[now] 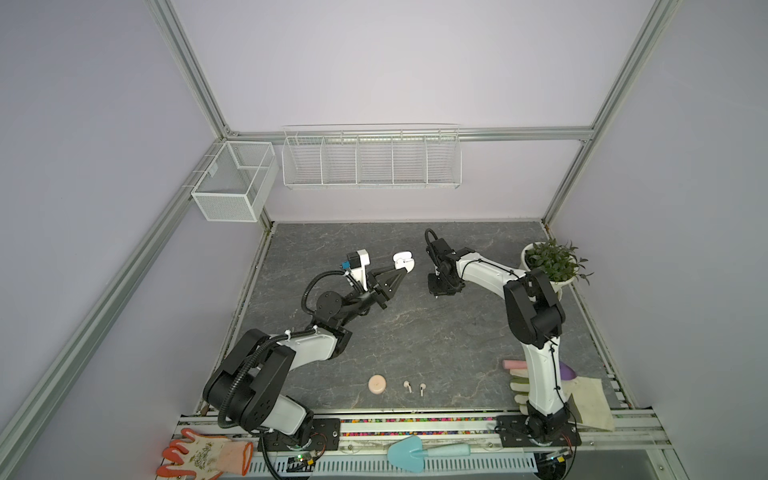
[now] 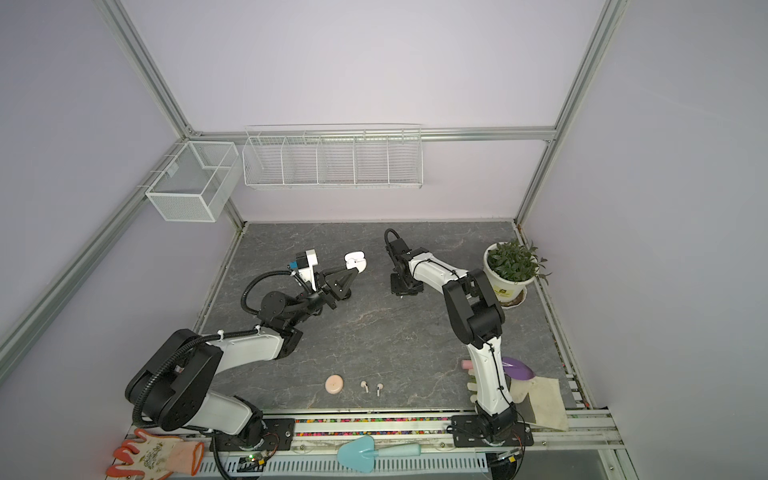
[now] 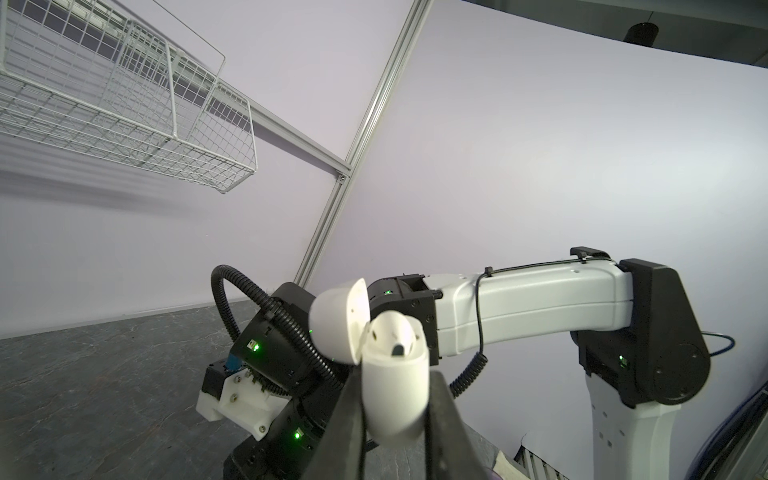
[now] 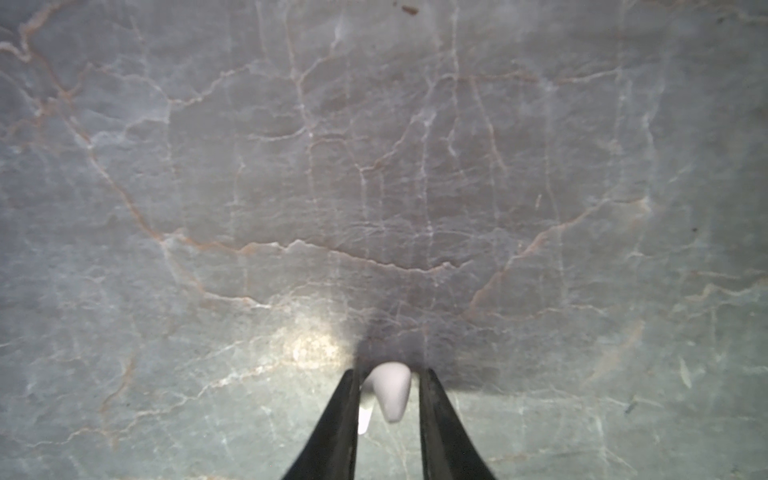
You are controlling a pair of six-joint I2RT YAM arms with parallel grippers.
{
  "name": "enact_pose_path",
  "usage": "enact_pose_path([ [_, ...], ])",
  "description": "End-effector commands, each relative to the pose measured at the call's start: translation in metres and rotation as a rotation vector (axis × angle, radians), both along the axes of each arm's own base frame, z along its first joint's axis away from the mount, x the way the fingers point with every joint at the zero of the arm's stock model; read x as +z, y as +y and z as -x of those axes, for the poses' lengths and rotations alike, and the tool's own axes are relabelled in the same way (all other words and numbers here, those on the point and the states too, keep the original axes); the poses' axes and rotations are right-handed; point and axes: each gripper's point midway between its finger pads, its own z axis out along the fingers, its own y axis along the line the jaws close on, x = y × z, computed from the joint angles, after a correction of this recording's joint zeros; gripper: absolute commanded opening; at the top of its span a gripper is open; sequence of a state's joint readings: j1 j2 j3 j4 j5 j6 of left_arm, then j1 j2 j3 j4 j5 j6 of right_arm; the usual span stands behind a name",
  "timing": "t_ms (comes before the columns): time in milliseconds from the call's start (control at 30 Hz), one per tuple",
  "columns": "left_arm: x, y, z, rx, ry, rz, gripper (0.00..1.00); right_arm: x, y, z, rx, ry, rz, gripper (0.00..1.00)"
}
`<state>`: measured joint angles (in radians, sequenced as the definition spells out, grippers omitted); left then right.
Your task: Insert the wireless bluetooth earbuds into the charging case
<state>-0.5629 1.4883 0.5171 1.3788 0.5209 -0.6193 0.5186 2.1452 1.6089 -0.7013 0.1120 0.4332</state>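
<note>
The left hand (image 1: pixel 402 271) is clamped on the white charging case (image 3: pixel 395 395), raised with lid open, likely to present its sockets. The right hand (image 4: pixel 390 370), partly closed, straddles 1 white earbud (image 4: pixel 392 390) on the table (image 4: pixel 374 166); whether it pinches it is unclear.

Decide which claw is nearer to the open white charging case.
Left. The left claw grips the charging case above the table; the right claw is off to its right, down at the table, flanking a white earbud.
</note>
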Motion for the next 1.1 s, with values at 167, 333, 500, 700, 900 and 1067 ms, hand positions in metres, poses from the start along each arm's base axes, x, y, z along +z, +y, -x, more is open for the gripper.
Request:
enact_pose_path([
  [167, 0.0105, 0.0054, 0.0062, 0.005, -0.052, 0.018, 0.00, -0.0095, 0.0020, -0.0026, 0.001, 0.017, -0.014, 0.28],
  [333, 0.0115, 0.0059, 0.0061, 0.009, -0.057, 0.019, 0.00, -0.0110, 0.0035, -0.0035, 0.003, 0.017, -0.018, 0.26],
  [500, 0.0123, 0.0059, 0.0065, 0.008, -0.062, 0.018, 0.00, -0.0112, 0.0033, -0.0027, 0.002, 0.019, -0.018, 0.25],
  [700, 0.0113, 0.0061, 0.0063, 0.010, -0.059, 0.017, 0.00, -0.0109, 0.0023, -0.0032, 0.003, 0.015, -0.021, 0.23],
  [900, 0.0114, 0.0060, 0.0064, 0.010, -0.059, 0.018, 0.00, -0.0075, 0.0023, -0.0062, 0.009, -0.006, -0.027, 0.22],
  [1067, 0.0109, 0.0058, 0.0063, 0.009, -0.058, 0.017, 0.00, -0.0039, 0.0027, -0.0076, 0.018, -0.015, -0.032, 0.22],
])
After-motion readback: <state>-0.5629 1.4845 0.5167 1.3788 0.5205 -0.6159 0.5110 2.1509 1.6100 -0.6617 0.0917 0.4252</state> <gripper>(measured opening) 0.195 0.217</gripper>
